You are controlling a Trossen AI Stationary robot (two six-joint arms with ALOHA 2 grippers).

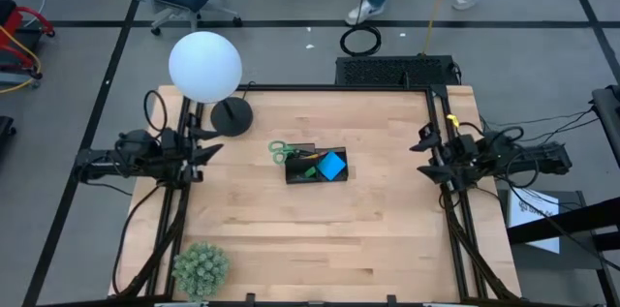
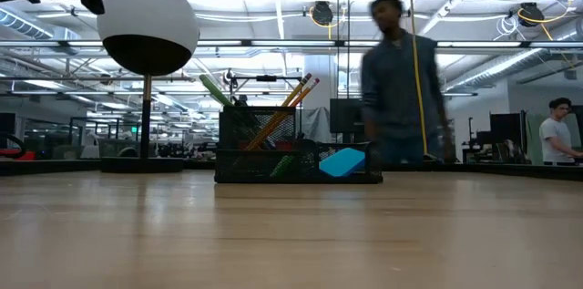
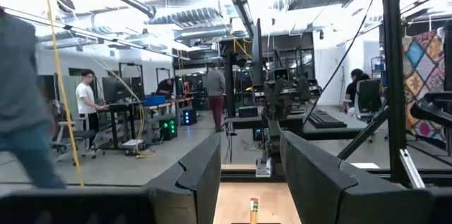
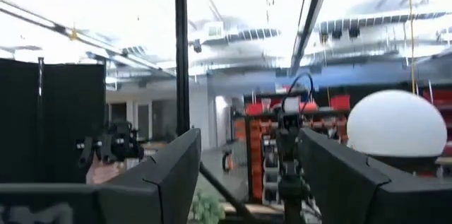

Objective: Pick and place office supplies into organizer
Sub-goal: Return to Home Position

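Observation:
The black organizer [image 1: 315, 166] stands at the table's middle. In it are the green-handled scissors [image 1: 281, 151], a blue pad [image 1: 332, 166] leaning in its right part, and orange pencils [image 2: 287, 107] that stick up slanting out of its taller section. A small green piece [image 2: 281, 166] shows behind the mesh wall. My left gripper [image 1: 208, 147] is drawn back at the table's left edge, open, with nothing between its fingers [image 3: 201, 174]. My right gripper [image 1: 423, 152] is drawn back at the right edge, also open and empty, fingers [image 4: 176, 174] pointing slightly upward.
A white globe lamp [image 1: 204, 65] on a round black base [image 1: 231, 115] stands at the far left. A spiky green plant ball [image 1: 201, 268] sits at the near left corner. A person [image 2: 396, 79] walks behind the table's far edge. Bare wood lies around the organizer.

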